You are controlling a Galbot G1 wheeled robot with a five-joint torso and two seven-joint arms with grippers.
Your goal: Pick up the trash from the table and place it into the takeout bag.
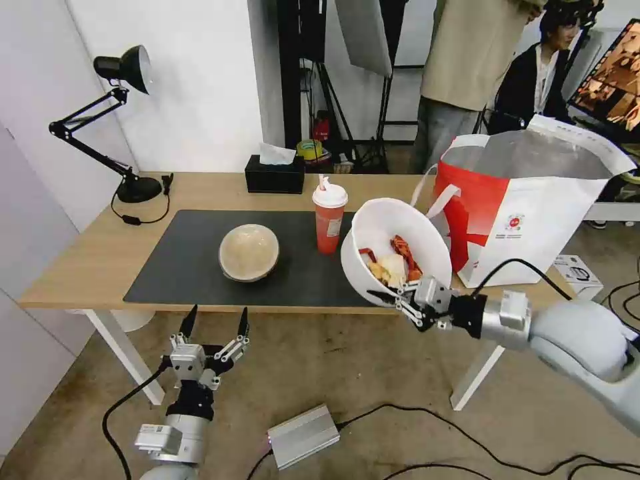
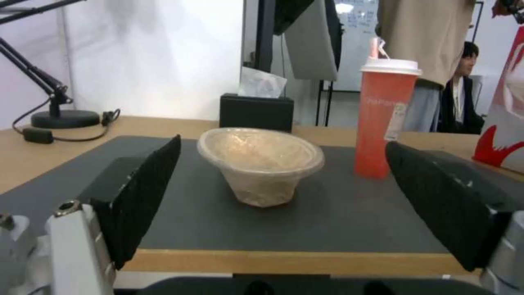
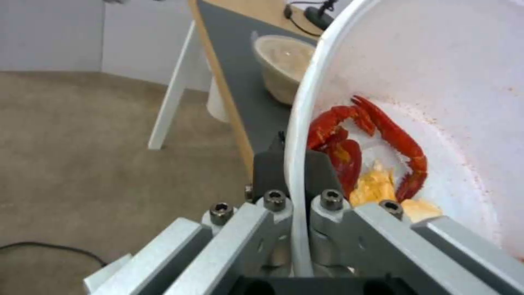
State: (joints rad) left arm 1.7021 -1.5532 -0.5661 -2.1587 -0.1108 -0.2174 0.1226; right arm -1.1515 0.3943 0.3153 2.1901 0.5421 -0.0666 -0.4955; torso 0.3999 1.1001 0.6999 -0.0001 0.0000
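Head view, white bowl (image 1: 393,250): it is lifted off the table (image 1: 80,267) and tipped on its side, so the red and white scraps are slid down to the low edge. It is held in the air just beside the takeout bag (image 1: 527,213), likely so it can be dropped in.
Head view, right gripper (image 1: 408,301): it is pinched onto the low rim of the white bowl, because the thin rim is the easy part to grab.
Head view, takeout bag: it is stood open at the right end of the table, mouth up, so trash can be put in from above.
Head view, left gripper (image 1: 213,325): it is held low in front of the table edge, fingers spread wide, with nothing in it.
Head view, other trash: the beige bowl (image 1: 249,252) is set on the dark mat (image 1: 180,267) and the red cup (image 1: 329,215) is stood upright near it.
Left wrist view, beige bowl (image 2: 261,164): it is seen between the two wide-apart black pads (image 2: 147,192), past the table edge, not touched.
Left wrist view, red cup (image 2: 385,119): it is stood on the mat beside the beige bowl, apart from it.
Right wrist view, white bowl (image 3: 437,102): its rim is squeezed between the two fingers (image 3: 319,172), one inside and one outside, so the bowl is kept from slipping.
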